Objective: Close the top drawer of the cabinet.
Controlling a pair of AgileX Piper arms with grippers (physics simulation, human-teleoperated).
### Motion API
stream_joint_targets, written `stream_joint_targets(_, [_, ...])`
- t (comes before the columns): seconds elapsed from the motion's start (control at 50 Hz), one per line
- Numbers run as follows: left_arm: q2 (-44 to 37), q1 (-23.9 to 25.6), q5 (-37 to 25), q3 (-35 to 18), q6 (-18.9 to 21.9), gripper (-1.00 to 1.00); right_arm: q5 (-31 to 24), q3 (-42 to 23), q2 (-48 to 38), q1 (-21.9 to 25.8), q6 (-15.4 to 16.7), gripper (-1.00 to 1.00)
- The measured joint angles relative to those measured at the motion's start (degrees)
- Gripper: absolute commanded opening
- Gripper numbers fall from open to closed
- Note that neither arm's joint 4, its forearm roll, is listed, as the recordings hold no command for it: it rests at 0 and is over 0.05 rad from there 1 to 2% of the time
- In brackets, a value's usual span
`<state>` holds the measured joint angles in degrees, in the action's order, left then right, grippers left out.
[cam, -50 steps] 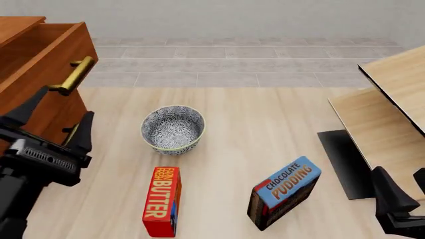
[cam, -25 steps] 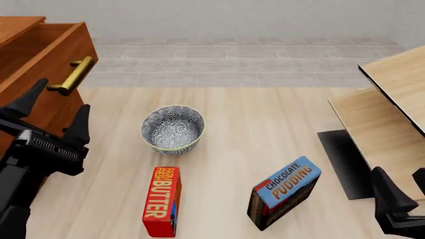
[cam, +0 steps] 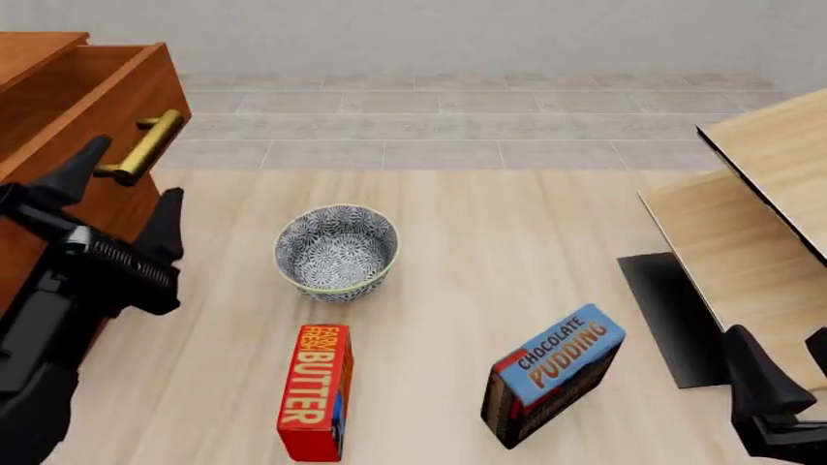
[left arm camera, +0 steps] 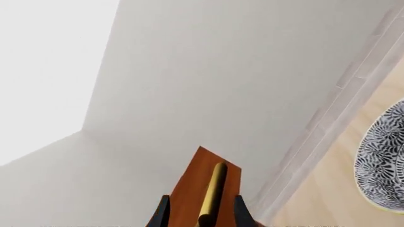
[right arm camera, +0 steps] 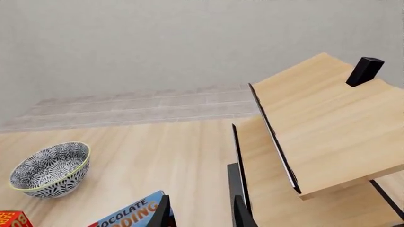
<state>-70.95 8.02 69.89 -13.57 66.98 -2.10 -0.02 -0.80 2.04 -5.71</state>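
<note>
The cabinet stands at the left edge of the front view. Its top drawer is pulled out, with its brass handle facing the table. My left gripper is open, its fingertips on either side of the handle's near end and just short of it. In the left wrist view the handle and drawer front show between the open fingers. My right gripper is open and empty at the near right; it also shows in the right wrist view.
A patterned bowl sits mid-table, right of my left gripper. A red butter box and a blue chocolate pudding box lie nearer. Pale wood panels on a dark base stand at the right, beside my right gripper.
My left gripper has risen and moved forward toward the drawer handle, staying open. The right arm, the drawer and the table items have not moved.
</note>
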Motion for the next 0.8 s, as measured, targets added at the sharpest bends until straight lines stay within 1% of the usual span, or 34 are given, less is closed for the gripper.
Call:
stream_joint_targets(0.4, [-3.7, -1.9, 0.0, -2.3, 2.4, 1.0, -0.1, 0.0, 0.2, -0.4, 0.0, 1.0])
stream_joint_targets(0.8, [-6.3, -3.7, -0.1, -3.8, 3.5, 1.0, 0.4, 0.0, 0.5, -0.8, 0.0, 1.0])
